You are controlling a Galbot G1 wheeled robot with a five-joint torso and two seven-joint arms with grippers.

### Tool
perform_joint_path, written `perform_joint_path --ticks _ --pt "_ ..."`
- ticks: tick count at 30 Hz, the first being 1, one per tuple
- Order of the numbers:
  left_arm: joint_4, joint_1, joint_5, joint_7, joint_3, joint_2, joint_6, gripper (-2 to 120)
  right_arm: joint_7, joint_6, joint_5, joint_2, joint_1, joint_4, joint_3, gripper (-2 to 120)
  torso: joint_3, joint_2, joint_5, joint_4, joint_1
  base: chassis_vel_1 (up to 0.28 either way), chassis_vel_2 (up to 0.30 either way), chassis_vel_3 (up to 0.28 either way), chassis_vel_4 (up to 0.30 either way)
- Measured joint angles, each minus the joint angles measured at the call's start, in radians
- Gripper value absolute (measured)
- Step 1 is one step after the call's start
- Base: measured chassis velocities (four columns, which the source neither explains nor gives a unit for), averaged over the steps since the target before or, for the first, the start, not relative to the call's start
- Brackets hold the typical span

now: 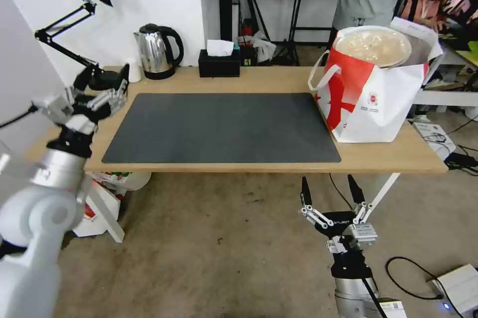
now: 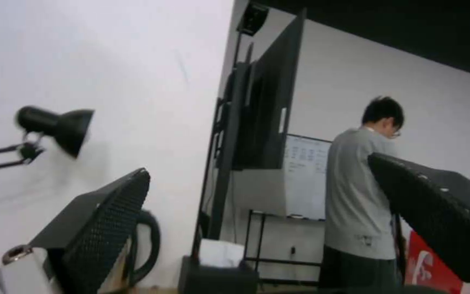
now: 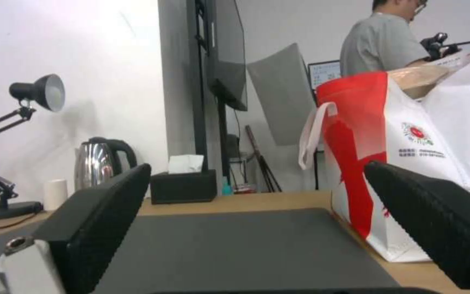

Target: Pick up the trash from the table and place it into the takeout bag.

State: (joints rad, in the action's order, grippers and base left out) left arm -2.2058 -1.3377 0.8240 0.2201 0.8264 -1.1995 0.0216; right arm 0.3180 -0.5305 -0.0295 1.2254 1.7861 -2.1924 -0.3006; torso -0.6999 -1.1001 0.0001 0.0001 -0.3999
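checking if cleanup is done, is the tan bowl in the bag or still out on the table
In the bag: the tan bowl sits tilted in its open top, sticking up above the rim. The mat is bare.

The bag, red and white with white strap handles and a small round logo, stands upright on the table's right end, just beside the dark mat. A tan lidded bowl lies tilted in its open top.
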Motion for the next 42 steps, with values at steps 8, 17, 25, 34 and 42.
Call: perform_joint_path --ticks 8,17,25,34,42 --pt "-0.063 -0.095 -0.033 -0.004 0.023 -0.102 0.027 100 0.0 0.0 0.0 0.0 0.0 0.0 0.0 100 0.0 0.0 0.0001 -0.0001 0.0 0.0 0.0 0.0 0.0" --pt "-0.097 -0.201 -0.107 0.006 0.01 -0.178 0.052 100 0.0 0.0 0.0 0.0 0.0 0.0 0.0 100 0.0 0.0 0.0 -0.0001 0.0 0.0 0.0 0.0 0.0" --pt "-0.04 -0.286 -0.192 0.083 -0.029 -0.256 0.135 100 0.0 0.0 0.0 0.0 0.0 0.0 0.0 100 0.0 0.0 -0.0001 -0.0001 0.0 0.0 0.0 0.0 0.0" --pt "-0.003 -0.31 -0.257 0.115 -0.048 -0.274 0.185 100 0.0 0.0 0.0 0.0 0.0 0.0 0.0 100 0.0 0.0 0.0 -0.0001 0.0 0.0 0.0 0.0 0.0" --pt "0.034 -0.335 -0.287 0.136 -0.048 -0.288 0.254 100 0.0 0.0 0.0 0.0 0.0 0.0 0.0 100 0.0 0.0 0.0 -0.0001 0.0 0.0 0.0 0.0 0.0"
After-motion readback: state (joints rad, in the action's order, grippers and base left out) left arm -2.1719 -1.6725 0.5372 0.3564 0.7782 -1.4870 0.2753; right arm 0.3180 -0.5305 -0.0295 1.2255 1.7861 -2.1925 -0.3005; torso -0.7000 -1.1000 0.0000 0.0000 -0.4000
